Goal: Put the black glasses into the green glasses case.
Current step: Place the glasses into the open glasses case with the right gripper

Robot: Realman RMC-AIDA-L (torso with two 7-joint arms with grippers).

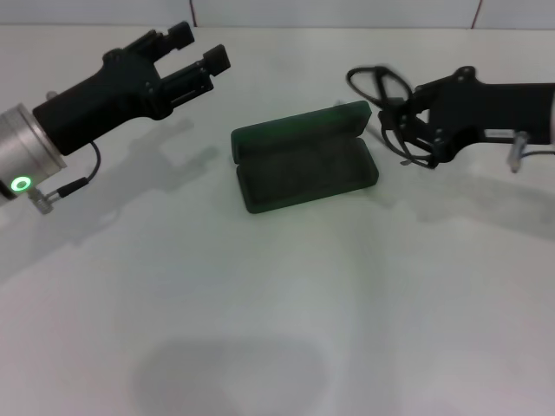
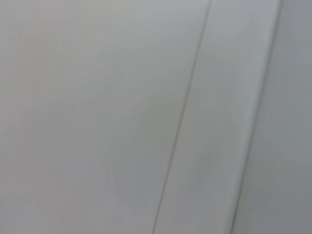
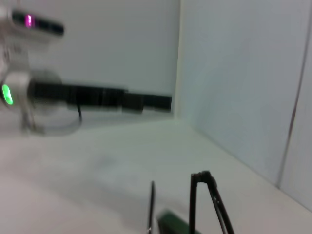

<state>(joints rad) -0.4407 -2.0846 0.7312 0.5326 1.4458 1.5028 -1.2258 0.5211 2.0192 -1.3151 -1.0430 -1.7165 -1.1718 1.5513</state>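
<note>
Fingers of the right gripper (image 1: 401,120) pinch the black glasses (image 1: 381,87), holding the thin wire frame in the air just beside the right end of the green glasses case (image 1: 305,156). One lens loop rises above the gripper while the slender temple arms (image 3: 204,204) trail below. The case lies open at the middle of the white counter (image 1: 277,303), its lid tipped back and dark lining exposed. Left gripper (image 1: 195,56) hovers well apart at the left, fingers spread and empty.

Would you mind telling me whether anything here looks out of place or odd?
Nothing stands out. The green glasses case lies open on the table, the right hand holds the black glasses beside it, and the left hand hangs open, apart.
</note>
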